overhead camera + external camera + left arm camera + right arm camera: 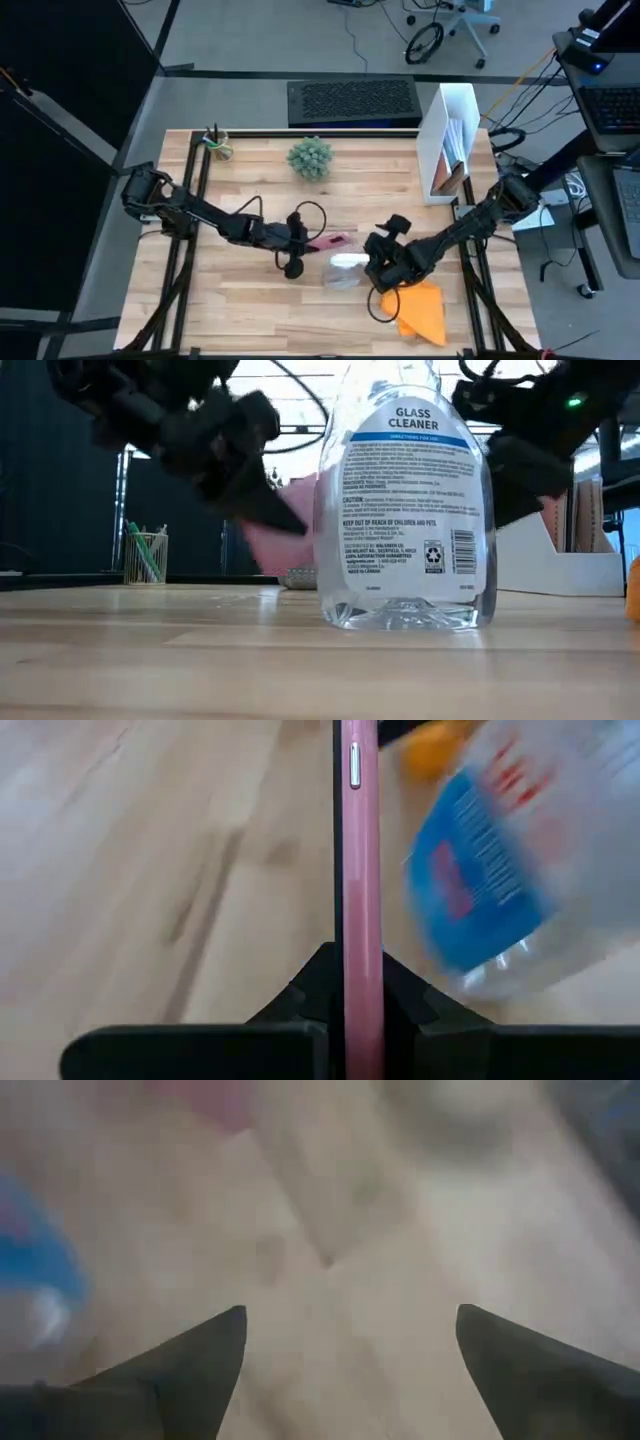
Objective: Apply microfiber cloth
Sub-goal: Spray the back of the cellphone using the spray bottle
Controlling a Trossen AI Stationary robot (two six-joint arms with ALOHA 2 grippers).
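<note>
My left gripper (305,243) jaws pinch the thin pink phone (333,241) on its edge. My right gripper (383,270) jaws are spread wide. The clear glass cleaner bottle stands on the wooden desk (250,300) just beside my right jaws, nearest them.

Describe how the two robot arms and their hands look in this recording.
Both arms are dark, jointed and slim, with black cables looping alongside. The left hand has two black fingers on a wide flat bar. The right hand ends in two dark, tapering, pointed fingers. A small green light shows on one arm.
</note>
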